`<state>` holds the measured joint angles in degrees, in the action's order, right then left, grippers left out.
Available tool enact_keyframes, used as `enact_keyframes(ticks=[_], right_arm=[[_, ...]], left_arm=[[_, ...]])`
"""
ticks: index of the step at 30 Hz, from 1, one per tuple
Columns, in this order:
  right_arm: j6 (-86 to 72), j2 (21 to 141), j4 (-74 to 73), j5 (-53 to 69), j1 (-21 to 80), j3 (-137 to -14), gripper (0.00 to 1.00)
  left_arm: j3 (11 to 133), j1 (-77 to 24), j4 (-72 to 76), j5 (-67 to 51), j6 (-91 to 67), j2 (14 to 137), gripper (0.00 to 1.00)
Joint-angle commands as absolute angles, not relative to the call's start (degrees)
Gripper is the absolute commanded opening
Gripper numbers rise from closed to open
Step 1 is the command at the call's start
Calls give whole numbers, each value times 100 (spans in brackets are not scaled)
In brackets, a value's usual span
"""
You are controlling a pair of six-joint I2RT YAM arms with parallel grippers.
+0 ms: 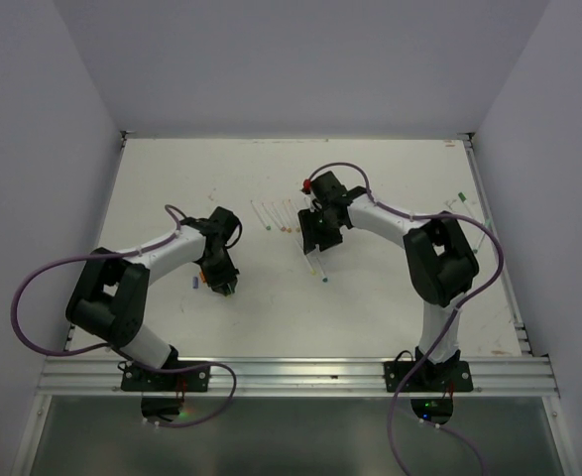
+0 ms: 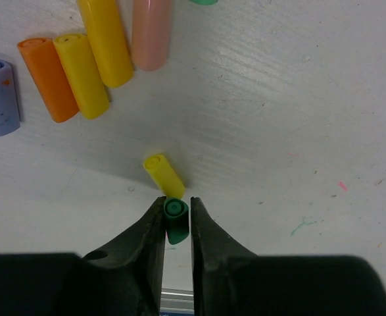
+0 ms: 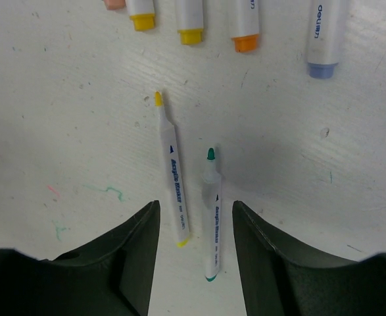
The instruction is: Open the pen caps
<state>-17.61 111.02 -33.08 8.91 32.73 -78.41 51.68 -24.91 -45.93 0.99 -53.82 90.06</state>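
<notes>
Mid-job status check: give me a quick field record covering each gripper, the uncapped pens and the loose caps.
left gripper: jaws narrow, flanking the green cap; whether they grip it is unclear
right gripper: open, low over the table
green-tipped pen: uncapped, lying between the right fingers, touching neither
yellow-tipped pen: uncapped, lying beside it
small yellow cap: loose, just beyond the green cap
cap row: lilac, orange, two yellow and pink, side by side
</notes>
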Motion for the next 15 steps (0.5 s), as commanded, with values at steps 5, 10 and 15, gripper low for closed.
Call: enact_keyframes(ticks=[5, 10, 15], right_arm=[[-1854, 10723, -3481, 1116, 3270, -8034, 52], [-1915, 10451, -3375, 1186, 3235, -7761, 52], [-2389, 10160, -3252, 1589, 2717, -7690, 53]], left_arm=[[5185, -2522, -4561, 360, -5353, 9061, 39], [5212, -2522, -4614, 404, -5317, 9088, 43], [5711, -2522, -4728, 772, -4976, 8728, 48]])
